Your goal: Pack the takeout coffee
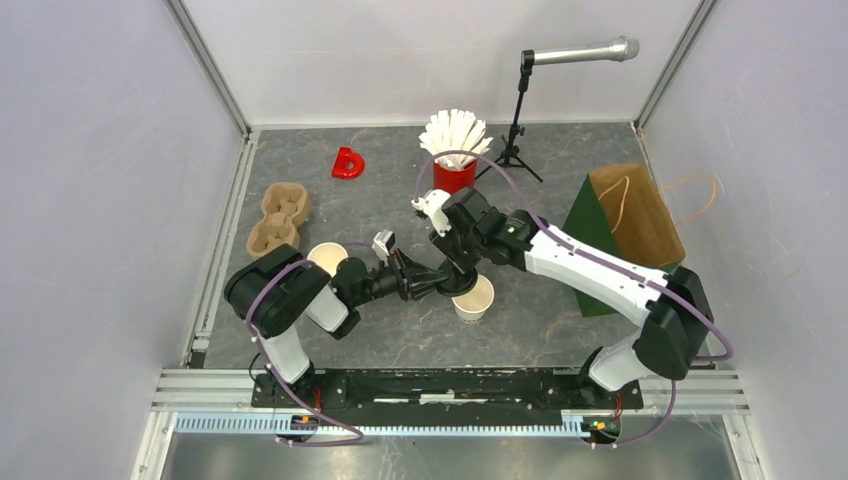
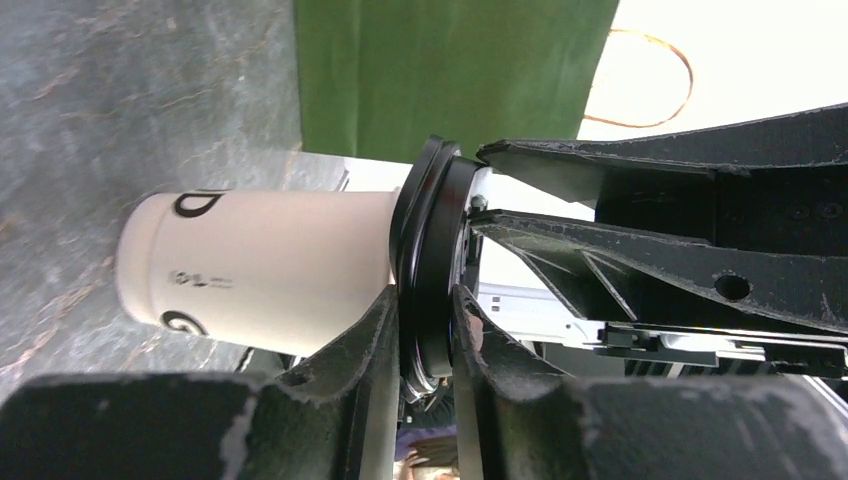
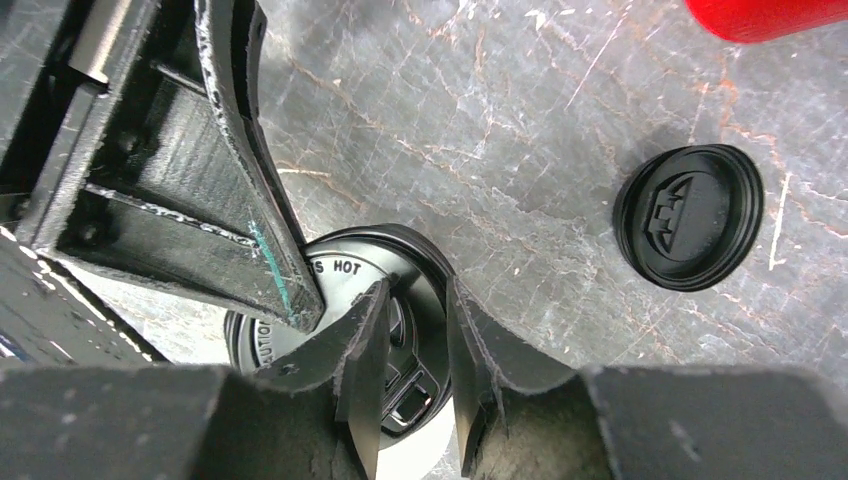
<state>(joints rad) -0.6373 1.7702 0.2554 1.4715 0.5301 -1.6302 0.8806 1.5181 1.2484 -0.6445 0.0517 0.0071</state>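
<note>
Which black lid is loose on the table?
The lid lying flat alone near the red cup; the second lid is above a white cup, between the fingers of the left end effector.

Overhead view: bright, even, diffuse light from above; only faint, soft shadows on the table (image 1: 560,190); frame posts (image 1: 208,65) lean outward toward the upper corners. Left wrist view: upper right corner burnt out to white past the green bag (image 2: 450,70); paper cup (image 2: 260,265) sharp, thin highlight along its black lid (image 2: 425,260); my left fingers (image 2: 350,370) dark and soft. Right wrist view: table surface crisp, dull sheen on the loose black lid (image 3: 688,215), my right fingers (image 3: 355,370) blurred.
</note>
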